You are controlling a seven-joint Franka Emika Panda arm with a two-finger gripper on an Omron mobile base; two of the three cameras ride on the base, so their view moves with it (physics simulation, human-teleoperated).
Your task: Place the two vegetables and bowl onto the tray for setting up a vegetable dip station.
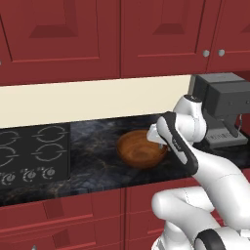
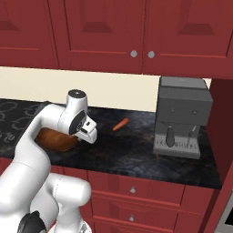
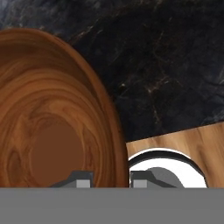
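Wood is what the claw [image 3: 112,181] grips: its two tips straddle the rim of the bowl [image 3: 48,122], one inside and one outside, pinched shut on the wall. I judge the bowl stiff and fairly light, with a glossy, slippery inside, so a rim pinch could let it tilt or slide; the thin wall is still the sensible hold, since the bowl is too wide to span. It is held up above the dark marble tabletop [image 1: 93,151], near the front edge. Beyond the bowl, toward the wall, lies the small orange carrot [image 2: 120,124], well apart from it. To the carrot's far side stands a grey coffee machine [image 2: 182,116], which could crowd the arm. On the bowl's opposite side is the black cooktop [image 1: 31,151].
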